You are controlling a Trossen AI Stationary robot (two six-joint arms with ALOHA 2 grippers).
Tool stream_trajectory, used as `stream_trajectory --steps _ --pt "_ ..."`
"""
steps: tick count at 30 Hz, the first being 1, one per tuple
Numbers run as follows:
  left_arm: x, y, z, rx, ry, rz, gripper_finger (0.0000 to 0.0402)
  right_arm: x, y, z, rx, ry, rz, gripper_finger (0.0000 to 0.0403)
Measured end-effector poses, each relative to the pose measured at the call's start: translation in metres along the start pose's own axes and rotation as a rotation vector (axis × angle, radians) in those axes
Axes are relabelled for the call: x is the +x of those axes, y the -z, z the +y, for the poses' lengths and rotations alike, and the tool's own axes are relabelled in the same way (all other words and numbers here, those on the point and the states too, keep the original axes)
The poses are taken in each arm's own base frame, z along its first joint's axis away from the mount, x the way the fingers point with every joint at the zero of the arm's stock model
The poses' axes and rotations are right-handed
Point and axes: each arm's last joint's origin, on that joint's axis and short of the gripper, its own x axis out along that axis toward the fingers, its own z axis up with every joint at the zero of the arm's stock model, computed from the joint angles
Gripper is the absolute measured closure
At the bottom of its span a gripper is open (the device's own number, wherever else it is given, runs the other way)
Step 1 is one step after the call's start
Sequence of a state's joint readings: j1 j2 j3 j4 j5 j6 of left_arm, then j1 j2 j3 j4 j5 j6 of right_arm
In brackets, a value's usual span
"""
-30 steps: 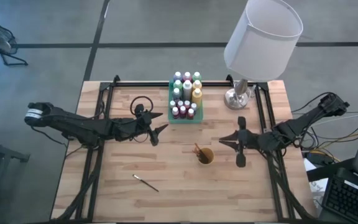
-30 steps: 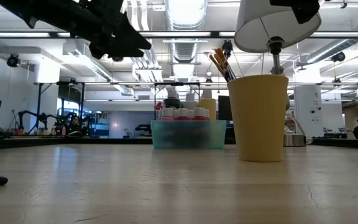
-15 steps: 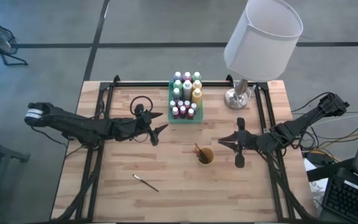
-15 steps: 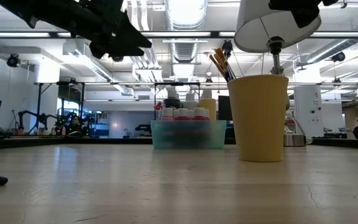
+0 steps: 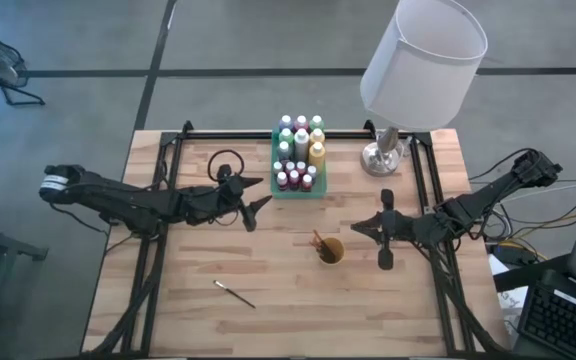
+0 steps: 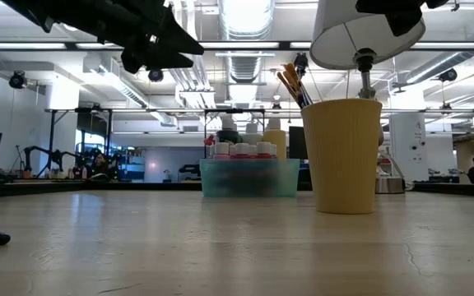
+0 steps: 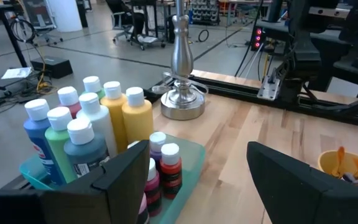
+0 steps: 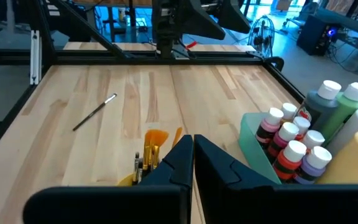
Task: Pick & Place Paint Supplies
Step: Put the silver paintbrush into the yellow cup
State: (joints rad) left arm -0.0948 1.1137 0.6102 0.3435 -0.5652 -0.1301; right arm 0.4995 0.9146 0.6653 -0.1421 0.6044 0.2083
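Right end effector (image 5: 364,227), clenched and empty, hangs beside the cup (image 5: 330,250); left end effector (image 5: 259,196), released, nears the tray (image 5: 274,178).

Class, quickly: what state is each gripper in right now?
Left gripper: open, holding nothing.
Right gripper: closed, holding nothing.

This is a big robot lab, with ceiling lights (image 6: 237,45), pipes (image 6: 249,70) overhead and more work desks (image 6: 72,177) behind.
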Motion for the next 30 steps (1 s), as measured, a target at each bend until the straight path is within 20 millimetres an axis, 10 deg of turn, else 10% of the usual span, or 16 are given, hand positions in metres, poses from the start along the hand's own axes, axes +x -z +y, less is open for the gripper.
stream_trajectory --steps 16,23,30 --pt "0.000 0.005 0.001 -0.145 0.028 0.047 0.0128 0.000 0.002 0.000 -0.006 0.001 0.004 0.0394" --pt "-0.009 -0.005 -0.012 -0.040 0.402 0.245 0.0129 0.001 0.003 0.000 -0.007 0.001 0.007 0.0394" --pt "-0.047 -0.029 -0.027 0.166 0.288 0.618 0.0129 0.001 0.004 0.000 -0.008 0.003 0.012 0.0394"
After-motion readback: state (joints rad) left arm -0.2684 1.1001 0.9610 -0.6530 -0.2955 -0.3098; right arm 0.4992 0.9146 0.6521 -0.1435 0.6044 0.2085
